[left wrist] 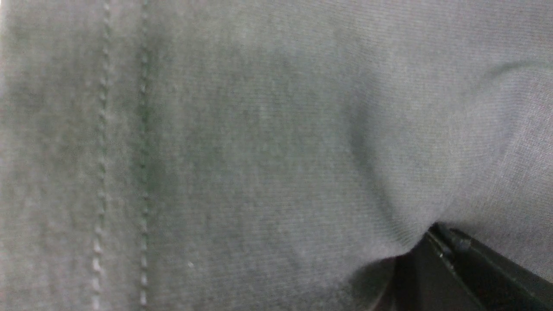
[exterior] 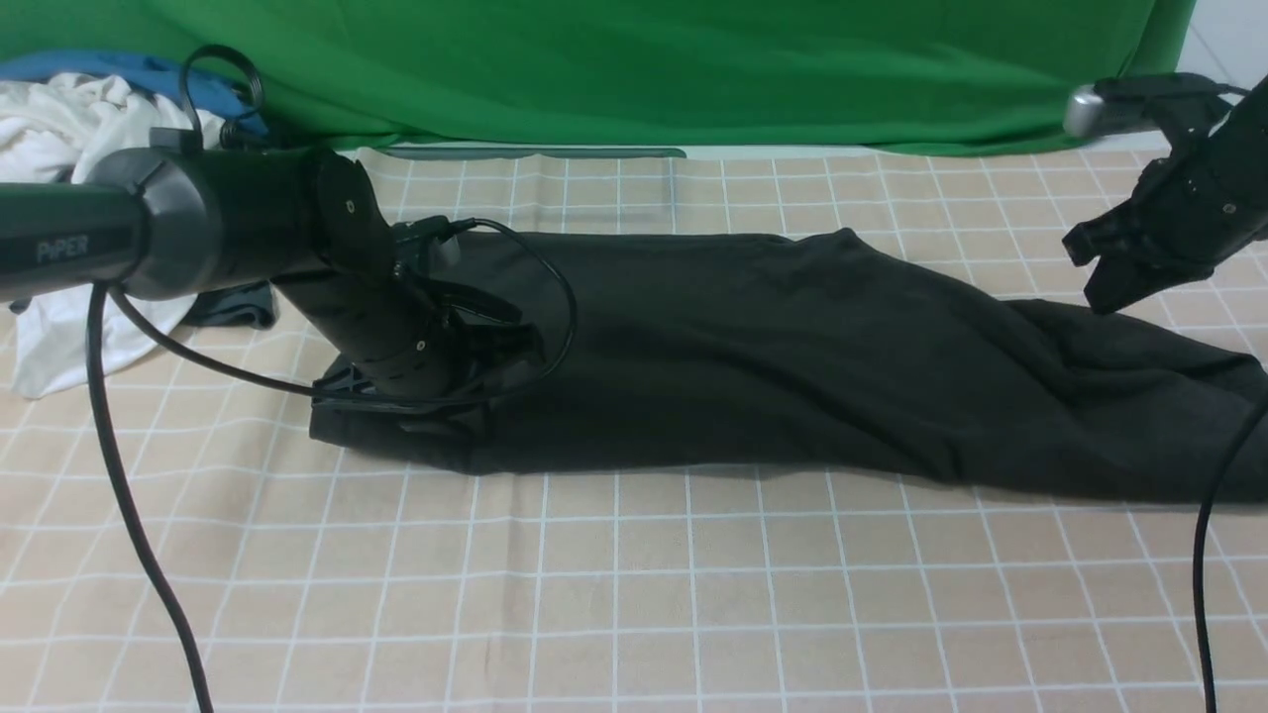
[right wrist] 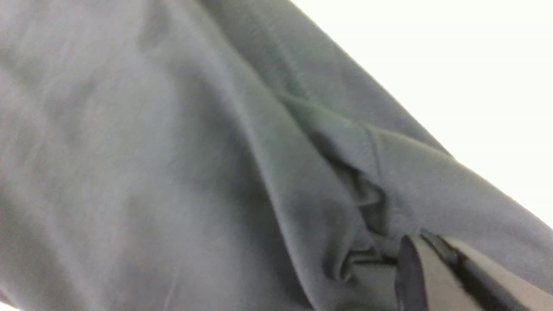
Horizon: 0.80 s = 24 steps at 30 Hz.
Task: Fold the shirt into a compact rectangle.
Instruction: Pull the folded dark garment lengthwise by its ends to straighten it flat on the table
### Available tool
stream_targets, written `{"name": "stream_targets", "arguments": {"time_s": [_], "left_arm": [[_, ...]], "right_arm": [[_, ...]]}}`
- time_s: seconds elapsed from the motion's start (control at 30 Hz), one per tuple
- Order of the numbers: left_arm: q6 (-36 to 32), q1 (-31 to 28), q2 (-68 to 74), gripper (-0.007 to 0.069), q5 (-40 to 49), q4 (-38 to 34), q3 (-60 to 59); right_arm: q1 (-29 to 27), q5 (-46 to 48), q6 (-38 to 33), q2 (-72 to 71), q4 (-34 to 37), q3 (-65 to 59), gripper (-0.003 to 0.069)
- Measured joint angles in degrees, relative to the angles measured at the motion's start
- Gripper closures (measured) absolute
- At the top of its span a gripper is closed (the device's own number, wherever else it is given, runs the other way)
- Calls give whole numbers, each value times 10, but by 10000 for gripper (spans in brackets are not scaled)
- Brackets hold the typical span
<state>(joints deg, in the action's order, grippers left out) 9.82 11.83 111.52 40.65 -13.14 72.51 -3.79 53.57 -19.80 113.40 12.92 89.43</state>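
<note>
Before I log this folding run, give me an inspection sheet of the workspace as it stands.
Surface: beige checked tablecloth, lying flat.
Job's things: black shirt spread as a long band across it, wrinkled toward the robot's right; logo not visible.
Clutter: white garment, blue cloth and dark grey garment at the far left.
Grippers: left gripper shut, seemingly on the shirt's left end; right gripper shut, raised clear of the shirt near its right end.
Cables: one cable hangs from the left arm, a loop over the shirt; second cable hangs at the right edge.
Surroundings: green backdrop behind.
</note>
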Motion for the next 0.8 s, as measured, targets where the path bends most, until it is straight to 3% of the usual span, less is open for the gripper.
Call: {"name": "stream_targets", "arguments": {"time_s": [0.13,0.23,0.3,0.47,0.53,0.67,0.73,0.8], "left_arm": [[0,1,0,612,-2,1,0],[0,1,0,612,-3,2,0],[0,1,0,612,-3,3,0],[0,1,0,612,-4,3,0],[0,1,0,612,-5,3,0],[0,1,0,612,-5,3,0],[0,1,0,612,-5,3,0],[0,1,0,612,-4,3,0]], "right_arm": [[0,-1,1,8,20,0,546],[1,-1,1,29,40,0,386],[3,0,1,45,43,0,319],[21,-10,-8,81,43,0,274],[28,-16,-12,85,39,1,294],[36,-26,-13,85,34,1,540],[36,-25,-13,82,32,1,591],[36,-22,-10,73,23,1,595]]}}
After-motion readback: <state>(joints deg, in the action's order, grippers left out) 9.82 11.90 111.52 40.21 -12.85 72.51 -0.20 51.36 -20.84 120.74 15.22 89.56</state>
